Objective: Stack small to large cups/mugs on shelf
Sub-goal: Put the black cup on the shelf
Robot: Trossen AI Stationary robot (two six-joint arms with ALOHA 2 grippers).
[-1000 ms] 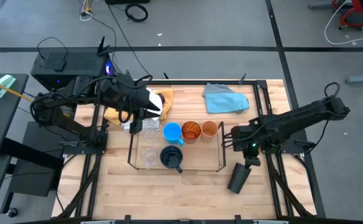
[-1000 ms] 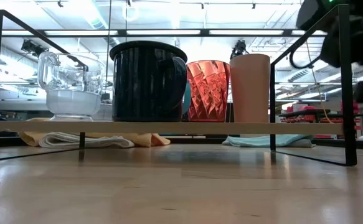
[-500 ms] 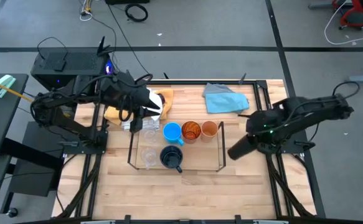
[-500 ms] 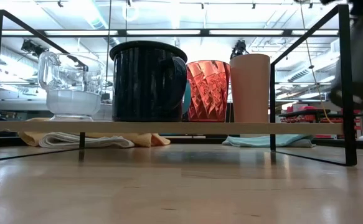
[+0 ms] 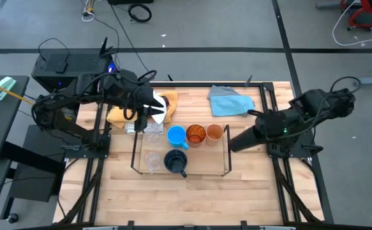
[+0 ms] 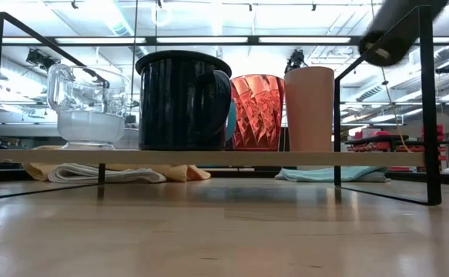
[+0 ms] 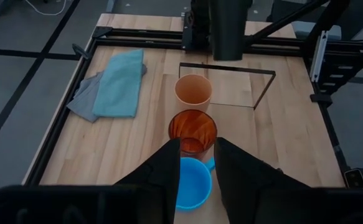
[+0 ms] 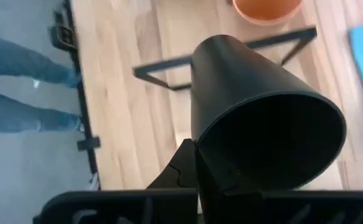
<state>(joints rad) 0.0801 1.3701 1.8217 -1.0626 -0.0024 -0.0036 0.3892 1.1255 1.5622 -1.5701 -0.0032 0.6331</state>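
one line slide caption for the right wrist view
Right gripper holds the black cup tilted, mouth toward the camera, beside the wire shelf and small orange cup.

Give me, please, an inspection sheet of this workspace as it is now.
Surface: wooden table, partly bare.
Job's things: shelf holds light-blue mug, amber tumbler, small orange cup, navy mug, clear cups; black cup tilted beside the shelf's end.
Clutter: blue cloth, yellow cloth.
Grippers: right gripper holds the black cup; left gripper part open above the yellow cloth.
Cables: on the floor.
Surroundings: a person's legs.
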